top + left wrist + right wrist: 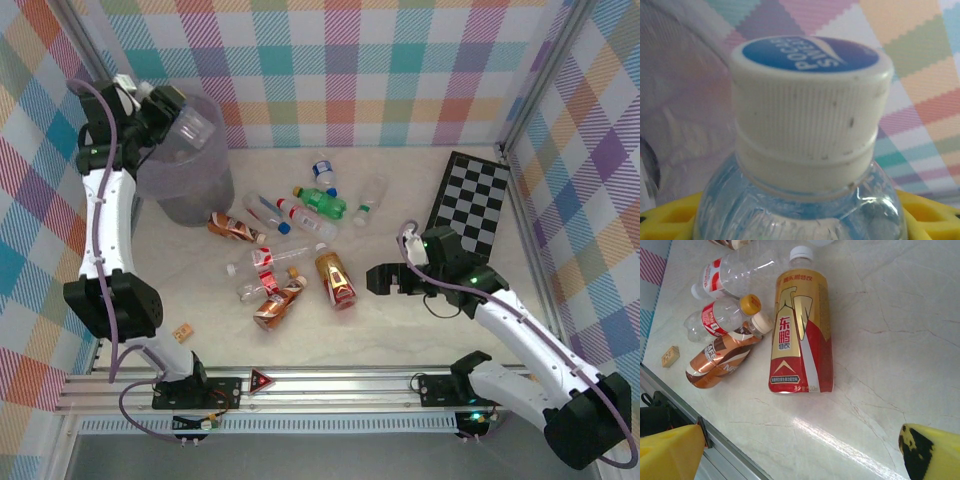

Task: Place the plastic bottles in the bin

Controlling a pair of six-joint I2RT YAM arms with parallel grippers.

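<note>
Pinching clear bottle (809, 120) above bin (196, 196), left tool (176, 112); right tool (380, 279) spread.

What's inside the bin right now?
Through the translucent bin only a dark, blurred bottom shows; no bottle can be made out. The left hand, holding a clear bottle, covers part of the opening.
</note>
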